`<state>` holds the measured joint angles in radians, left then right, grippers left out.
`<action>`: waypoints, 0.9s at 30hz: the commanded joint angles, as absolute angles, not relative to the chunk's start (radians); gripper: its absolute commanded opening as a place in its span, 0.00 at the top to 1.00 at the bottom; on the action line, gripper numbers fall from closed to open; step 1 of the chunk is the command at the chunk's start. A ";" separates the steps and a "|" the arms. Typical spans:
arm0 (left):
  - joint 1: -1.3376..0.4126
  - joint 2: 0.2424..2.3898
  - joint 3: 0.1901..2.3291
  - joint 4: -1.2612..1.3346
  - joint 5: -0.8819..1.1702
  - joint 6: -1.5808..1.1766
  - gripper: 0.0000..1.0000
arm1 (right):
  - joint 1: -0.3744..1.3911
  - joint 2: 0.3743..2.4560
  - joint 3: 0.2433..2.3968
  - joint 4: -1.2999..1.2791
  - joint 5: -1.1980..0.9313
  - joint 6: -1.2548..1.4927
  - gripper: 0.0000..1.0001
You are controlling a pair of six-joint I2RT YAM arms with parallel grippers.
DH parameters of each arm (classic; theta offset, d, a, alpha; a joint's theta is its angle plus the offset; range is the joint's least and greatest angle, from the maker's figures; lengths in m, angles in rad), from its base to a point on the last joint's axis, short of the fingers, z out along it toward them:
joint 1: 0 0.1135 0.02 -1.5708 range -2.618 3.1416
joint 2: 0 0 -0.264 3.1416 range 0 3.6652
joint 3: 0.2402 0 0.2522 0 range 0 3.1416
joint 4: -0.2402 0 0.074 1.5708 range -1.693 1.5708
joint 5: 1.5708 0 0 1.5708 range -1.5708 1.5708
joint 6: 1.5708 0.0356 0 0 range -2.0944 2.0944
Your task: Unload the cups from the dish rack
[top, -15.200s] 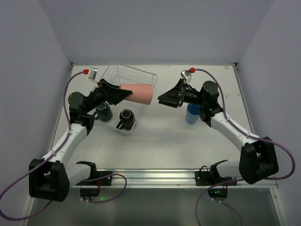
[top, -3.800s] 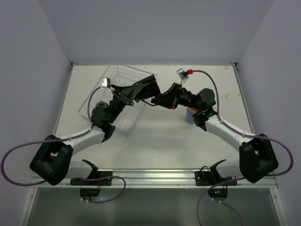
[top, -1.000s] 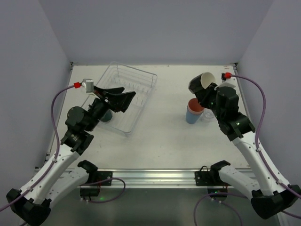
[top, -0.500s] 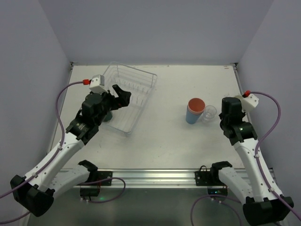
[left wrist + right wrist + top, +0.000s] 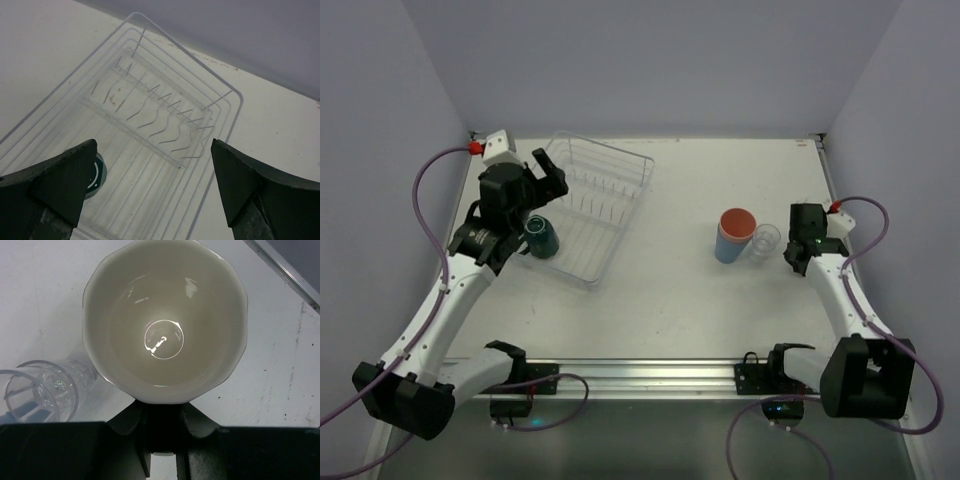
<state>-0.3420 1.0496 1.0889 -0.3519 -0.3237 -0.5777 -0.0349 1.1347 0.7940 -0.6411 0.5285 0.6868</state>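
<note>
The see-through dish rack (image 5: pixel 610 190) (image 5: pixel 150 165) lies at the back left. A dark teal mug (image 5: pixel 540 237) (image 5: pixel 98 172) stands in its near-left corner. My left gripper (image 5: pixel 552 172) (image 5: pixel 152 150) hangs open above the rack with nothing between its fingers. Right of centre, a salmon-pink tumbler (image 5: pixel 736 222) sits nested in a light-blue tumbler (image 5: pixel 725 248), with a small clear glass (image 5: pixel 765 240) (image 5: pixel 35 395) beside them. Just right of the glass, my right gripper (image 5: pixel 798 250) (image 5: pixel 162 415) is shut on the handle of the black mug (image 5: pixel 165 325). The mug is upright, its cream inside facing up.
The side walls stand close to both arms. The table's back right edge, a metal strip (image 5: pixel 285 272), runs near the held mug. Bare white tabletop (image 5: pixel 660 290) lies between the rack and the tumblers.
My right arm brought the black mug down and to the right from near the rack, turned it upright and settled right of the glass. My left gripper swung back and left over the rack, staying open.
</note>
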 commanded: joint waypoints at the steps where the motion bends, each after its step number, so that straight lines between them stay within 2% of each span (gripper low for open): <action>1: -0.285 1.104 1.146 -0.429 -0.284 -0.538 0.00 | -0.046 1.169 0.821 -0.531 0.543 0.660 1.00; 11: -0.129 1.138 1.094 -0.391 -0.163 -0.566 0.00 | -0.048 1.269 0.831 -0.523 0.555 0.641 1.00; 15: -0.092 1.169 1.101 -0.403 -0.120 -0.555 0.00 | -0.046 1.301 0.844 -0.541 0.558 0.638 0.84; 16: -0.089 1.180 1.101 -0.403 -0.120 -0.548 0.00 | -0.048 1.302 0.844 -0.545 0.557 0.641 0.75; 18: -0.078 1.192 1.106 -0.413 -0.136 -0.531 0.00 | -0.046 1.287 0.831 -0.534 0.551 0.637 0.64; 20: -0.077 1.216 1.118 -0.436 -0.179 -0.508 0.00 | -0.044 1.246 0.812 -0.529 0.542 0.637 0.43; 23: -0.074 1.250 1.127 -0.465 -0.190 -0.482 0.00 | -0.035 1.191 0.796 -0.525 0.506 0.637 0.21; 27: -0.074 1.241 1.086 -0.466 -0.207 -0.463 0.00 | -0.005 1.128 0.801 -0.575 0.482 0.655 0.14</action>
<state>-0.0845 1.2625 1.0981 -0.4511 -0.1741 -0.5159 -0.0261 1.1885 0.7959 -0.5636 0.4953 0.6357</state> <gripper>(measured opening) 0.997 0.846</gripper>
